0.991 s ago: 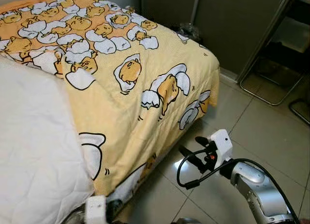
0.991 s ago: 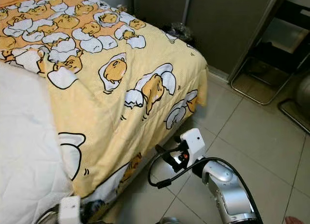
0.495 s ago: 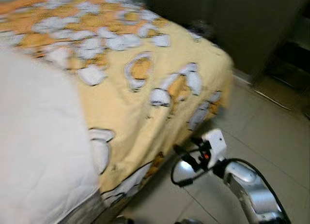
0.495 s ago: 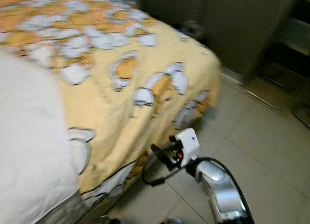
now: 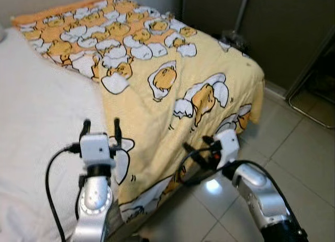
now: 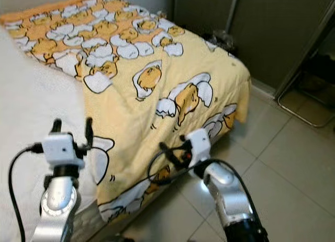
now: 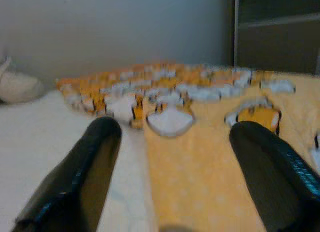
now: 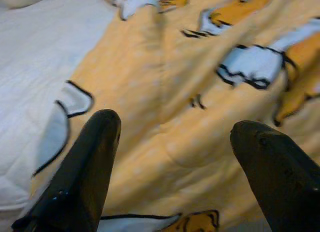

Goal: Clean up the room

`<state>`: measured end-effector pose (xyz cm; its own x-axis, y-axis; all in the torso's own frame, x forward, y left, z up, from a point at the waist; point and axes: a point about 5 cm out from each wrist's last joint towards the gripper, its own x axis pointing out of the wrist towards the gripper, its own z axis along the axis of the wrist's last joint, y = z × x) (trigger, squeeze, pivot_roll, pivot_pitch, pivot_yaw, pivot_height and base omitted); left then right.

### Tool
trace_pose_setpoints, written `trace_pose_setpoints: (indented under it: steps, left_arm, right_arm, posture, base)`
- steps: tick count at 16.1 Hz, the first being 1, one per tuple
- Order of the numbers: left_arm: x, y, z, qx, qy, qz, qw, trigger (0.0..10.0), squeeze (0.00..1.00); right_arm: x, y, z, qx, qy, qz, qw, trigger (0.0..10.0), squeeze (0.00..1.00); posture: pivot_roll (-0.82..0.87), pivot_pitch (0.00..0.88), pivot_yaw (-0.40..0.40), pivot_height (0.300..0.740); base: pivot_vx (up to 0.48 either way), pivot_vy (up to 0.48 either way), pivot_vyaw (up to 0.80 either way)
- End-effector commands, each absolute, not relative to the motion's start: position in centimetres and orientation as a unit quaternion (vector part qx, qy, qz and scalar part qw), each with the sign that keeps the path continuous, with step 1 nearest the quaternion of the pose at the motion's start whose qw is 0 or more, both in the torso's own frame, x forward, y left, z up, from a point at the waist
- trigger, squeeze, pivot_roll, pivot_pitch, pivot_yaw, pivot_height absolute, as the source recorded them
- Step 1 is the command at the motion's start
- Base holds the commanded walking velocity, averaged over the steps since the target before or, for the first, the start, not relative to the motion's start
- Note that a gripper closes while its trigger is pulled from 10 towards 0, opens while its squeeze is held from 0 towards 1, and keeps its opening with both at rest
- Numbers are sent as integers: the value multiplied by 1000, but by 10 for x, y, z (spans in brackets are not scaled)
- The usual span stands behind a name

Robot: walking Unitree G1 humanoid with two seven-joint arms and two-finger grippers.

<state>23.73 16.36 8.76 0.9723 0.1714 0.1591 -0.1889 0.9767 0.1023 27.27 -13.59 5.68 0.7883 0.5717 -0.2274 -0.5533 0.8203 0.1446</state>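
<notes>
A yellow blanket (image 5: 172, 90) printed with egg cartoons covers the far and right part of the bed and hangs over its side. The white sheet (image 5: 36, 122) lies bare on the left. My left gripper (image 5: 101, 128) is raised above the line where blanket meets sheet, fingers open and pointing forward, holding nothing. My right gripper (image 5: 196, 144) is open beside the hanging blanket edge, low at the bed's side. In the left wrist view the blanket (image 7: 210, 157) lies ahead between the open fingertips (image 7: 80, 182). The right wrist view looks onto blanket folds (image 8: 170, 117).
Dark wardrobe doors (image 5: 282, 33) stand behind the bed's foot. A metal frame (image 5: 309, 95) rests on the tiled floor (image 5: 298, 153) at the right. A dark crumpled item (image 5: 234, 39) sits at the bed's far corner. A pale object (image 7: 20, 86) lies at the far end of the sheet.
The camera has swung left, showing more of the bed. My left arm has risen into view over the sheet. My right gripper now sits closer to the hanging blanket edge.
</notes>
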Motion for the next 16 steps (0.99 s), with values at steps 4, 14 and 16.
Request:
trace_pose_setpoints:
  steps: [4,14,16]
  left_arm:
    - [233,157,77,74,13,104,992,10000,0]
    - [229,163,56,30,72,124,989,10000,0]
    - [236,163,55,51,81,118,988,10000,0]
  right_arm:
    - [276,-142,58,33,120,284,951,10000,0]
    - [281,-146,63,22,108,280,954,10000,0]
    - [282,-144,64,21,105,287,952,10000,0]
  posture:
    - [-70,0,55,740]
    - [-83,0,44,740]
    - [-87,0,45,740]
  base:
    - [0,0,0]
    - [0,-319,508]
    - [0,0,550]
